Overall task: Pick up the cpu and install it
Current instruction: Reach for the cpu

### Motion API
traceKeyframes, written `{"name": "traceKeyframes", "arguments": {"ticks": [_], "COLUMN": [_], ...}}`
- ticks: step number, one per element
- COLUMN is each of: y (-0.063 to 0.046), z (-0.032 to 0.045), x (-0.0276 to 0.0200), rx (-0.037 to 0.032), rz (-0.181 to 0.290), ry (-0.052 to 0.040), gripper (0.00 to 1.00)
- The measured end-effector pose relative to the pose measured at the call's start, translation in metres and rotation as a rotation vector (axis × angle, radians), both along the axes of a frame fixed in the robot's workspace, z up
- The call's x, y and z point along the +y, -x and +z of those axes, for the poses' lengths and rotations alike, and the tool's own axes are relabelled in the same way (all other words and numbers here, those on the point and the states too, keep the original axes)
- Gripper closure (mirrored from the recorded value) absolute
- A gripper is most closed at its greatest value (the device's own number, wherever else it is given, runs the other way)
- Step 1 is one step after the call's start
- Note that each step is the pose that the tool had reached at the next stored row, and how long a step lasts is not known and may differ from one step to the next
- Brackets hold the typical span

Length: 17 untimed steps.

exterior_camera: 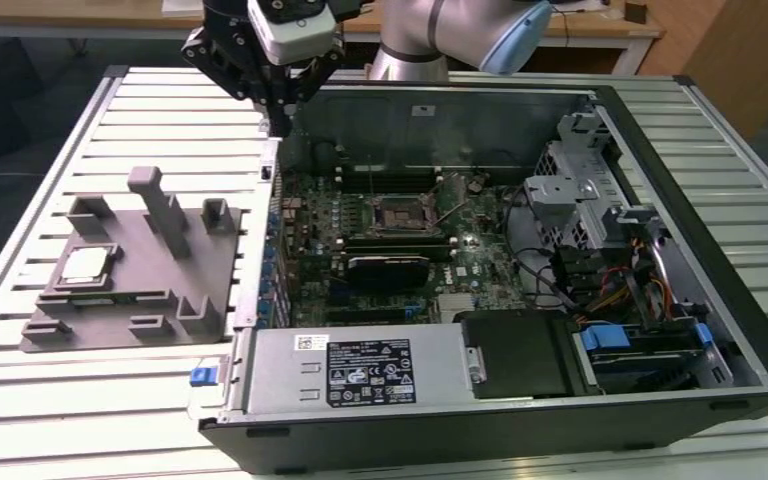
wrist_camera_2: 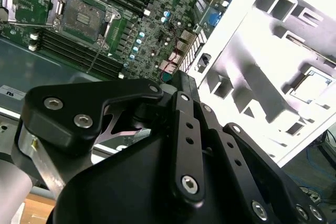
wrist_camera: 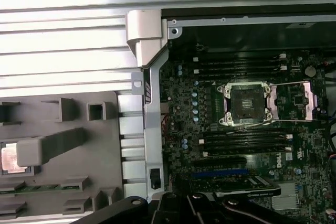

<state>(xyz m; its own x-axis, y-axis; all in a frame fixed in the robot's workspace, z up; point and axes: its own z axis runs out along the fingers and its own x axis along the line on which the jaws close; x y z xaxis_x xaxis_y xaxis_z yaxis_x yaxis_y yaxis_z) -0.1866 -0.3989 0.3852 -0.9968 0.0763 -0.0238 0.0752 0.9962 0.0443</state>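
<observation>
The gripper (exterior_camera: 279, 121) hangs with its fingers pressed together, holding nothing, over the far edge of the open computer case (exterior_camera: 491, 115). The cpu (exterior_camera: 84, 266) lies flat in the grey tray (exterior_camera: 157, 275) beside the case, well apart from the gripper.
</observation>
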Motion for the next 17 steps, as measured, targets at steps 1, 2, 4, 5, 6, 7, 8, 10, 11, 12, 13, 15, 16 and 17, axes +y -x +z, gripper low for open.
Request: {"name": "traceKeyframes", "arguments": {"ticks": [1, 2, 4, 5, 6, 7, 8, 10, 11, 12, 13, 15, 16, 17], "y": [0.001, 0.002, 0.004, 0.005, 0.006, 0.007, 0.008, 0.010, 0.011, 0.012, 0.013, 0.016, 0.017, 0.018], "z": [-0.0001, -0.0002, -0.0004, -0.0005, -0.0006, -0.0007, -0.0008, -0.0010, -0.0011, -0.0012, -0.0012, -0.0015, -0.0015, -0.0016], "x": [0.0000, 0.0000, 0.0000, 0.0000, 0.0000, 0.0000, 0.0000, 0.0000, 0.0000, 0.0000, 0.0000, 0.0000, 0.0000, 0.0000], "rx": [-0.0001, 0.0000, 0.0000, 0.0000, 0.0000, 0.0000, 0.0000, 0.0000, 0.0000, 0.0000, 0.0000, 0.0000, 0.0000, 0.0000], "rz": [0.000, 0.000, 0.000, 0.000, 0.000, 0.000, 0.000, 0.000, 0.000, 0.000, 0.000, 0.000, 0.000, 0.000], "ry": [0.0000, 0.0000, 0.0000, 0.0000, 0.0001, 0.0000, 0.0000, 0.0000, 0.0000, 0.0001, 0.0001, 0.0000, 0.0000, 0.0001], "gripper": [0.89, 0.89, 0.89, 0.89, 0.89, 0.89, 0.89, 0.89, 0.89, 0.89, 0.89, 0.89, 0.89, 0.89]}}
